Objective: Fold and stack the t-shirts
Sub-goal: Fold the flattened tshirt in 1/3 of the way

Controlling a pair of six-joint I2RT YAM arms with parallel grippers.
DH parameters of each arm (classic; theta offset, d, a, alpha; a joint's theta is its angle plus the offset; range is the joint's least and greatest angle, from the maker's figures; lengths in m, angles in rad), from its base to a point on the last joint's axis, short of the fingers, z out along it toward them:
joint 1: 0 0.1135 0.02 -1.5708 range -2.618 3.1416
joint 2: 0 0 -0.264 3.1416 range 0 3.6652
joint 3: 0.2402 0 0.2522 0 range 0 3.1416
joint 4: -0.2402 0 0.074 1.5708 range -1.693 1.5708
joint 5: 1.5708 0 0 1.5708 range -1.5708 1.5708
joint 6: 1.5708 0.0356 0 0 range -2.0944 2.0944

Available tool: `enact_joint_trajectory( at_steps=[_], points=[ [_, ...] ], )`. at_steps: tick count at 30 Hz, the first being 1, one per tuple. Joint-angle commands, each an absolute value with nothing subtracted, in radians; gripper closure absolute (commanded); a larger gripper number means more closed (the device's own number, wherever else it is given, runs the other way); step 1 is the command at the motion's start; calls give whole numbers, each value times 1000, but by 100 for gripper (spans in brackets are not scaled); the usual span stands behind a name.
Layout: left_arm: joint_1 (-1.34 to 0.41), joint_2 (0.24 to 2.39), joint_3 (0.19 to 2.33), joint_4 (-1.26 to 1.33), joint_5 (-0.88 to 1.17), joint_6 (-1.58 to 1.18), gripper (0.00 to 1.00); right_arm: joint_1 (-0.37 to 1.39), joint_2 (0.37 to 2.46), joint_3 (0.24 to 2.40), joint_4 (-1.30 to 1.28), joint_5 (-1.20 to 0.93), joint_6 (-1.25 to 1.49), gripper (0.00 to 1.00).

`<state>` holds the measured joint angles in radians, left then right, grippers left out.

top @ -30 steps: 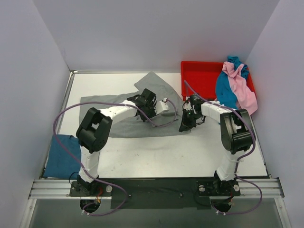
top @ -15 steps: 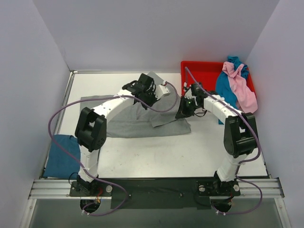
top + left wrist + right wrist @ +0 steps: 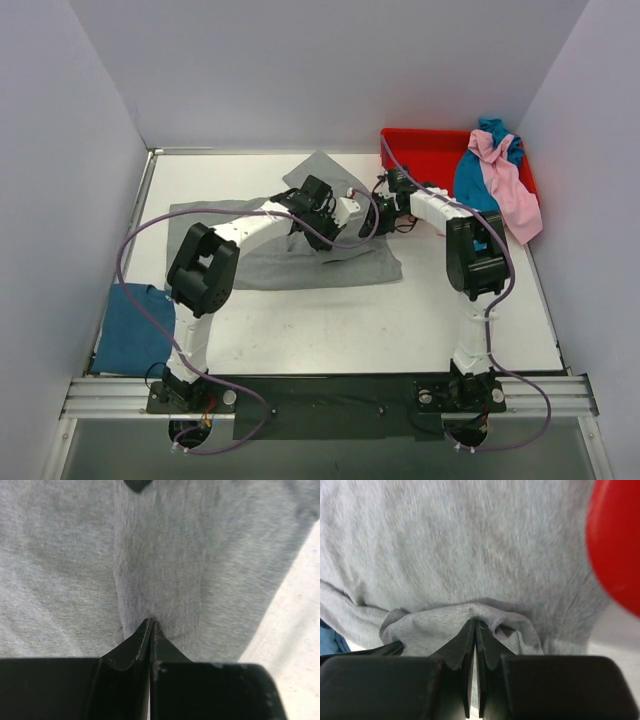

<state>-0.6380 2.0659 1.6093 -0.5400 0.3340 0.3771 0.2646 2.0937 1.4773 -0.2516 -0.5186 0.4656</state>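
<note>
The white worktop (image 3: 330,320) carries the grey t-shirt (image 3: 260,255), spread across its middle. The red bin (image 3: 425,152) sits far right, and a darker blue t-shirt (image 3: 130,330) lies near left. The left gripper (image 3: 151,624) has its jaws clamped on a grey fold. The right gripper (image 3: 475,624) has its jaws pinching bunched grey cloth.

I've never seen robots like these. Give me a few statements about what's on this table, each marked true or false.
1. The left gripper and the right gripper are both shut on the grey t-shirt. True.
2. The red bin has nothing on it. False: a pink t-shirt and a teal-blue t-shirt hang over its right side.
3. A darker blue t-shirt lies at the near left corner of the table. True.
4. The grey t-shirt sits inside the bin. False: it lies on the table, left of the bin.
</note>
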Motion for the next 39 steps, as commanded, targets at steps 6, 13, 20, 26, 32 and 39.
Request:
enact_joint_trajectory(
  at_steps=[6,13,20,26,32,39],
  points=[
    [-612,2105,1511,-391,232,393,93,272,2171,1588,-275,-394,474,100],
    [-604,2102,1635,-489,242,413,82,278,2089,1644,-359,-345,373,100],
    [-572,2048,1801,-730,299,449,63,288,1779,1438,-405,-226,302,64],
    [-512,1898,1704,-795,224,502,52,276,1658,1157,-428,-167,376,39],
    [-460,1793,1534,-798,178,511,52,261,1716,1080,-365,-202,423,41],
    [-451,1692,1425,-860,124,593,53,242,1714,999,-342,-295,468,99]
  ],
)
